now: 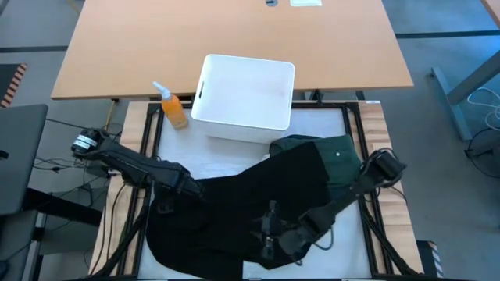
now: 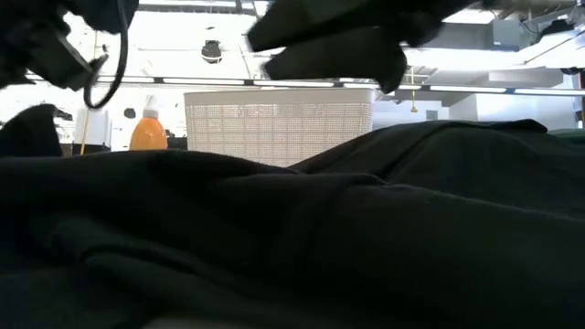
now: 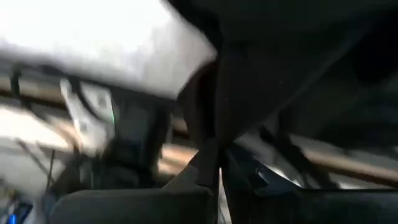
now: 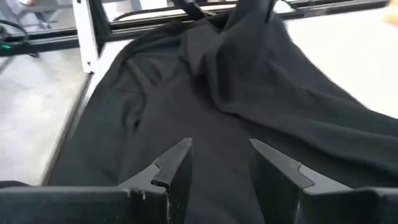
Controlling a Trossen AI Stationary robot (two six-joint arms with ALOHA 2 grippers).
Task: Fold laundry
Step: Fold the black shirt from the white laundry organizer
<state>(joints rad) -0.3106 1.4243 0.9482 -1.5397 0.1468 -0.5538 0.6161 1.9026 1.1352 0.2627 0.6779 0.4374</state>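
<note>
Left gripper (image 3: 217, 177): fingers pressed together, pinching an edge of the black garment (image 1: 234, 211), which hangs just ahead of the tips. Right gripper (image 4: 221, 165): fingers parted, empty, hovering above the same cloth. Garment spreads outward from both across the table (image 1: 226, 156). Dark green garment (image 1: 332, 152) beyond the right gripper, beside the white bin (image 1: 246, 94).

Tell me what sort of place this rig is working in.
Probably a lab or workshop, not a home: a framed robot table carrying black laundry and a white bin, a bare workbench behind, loose cables on the grey floor.
</note>
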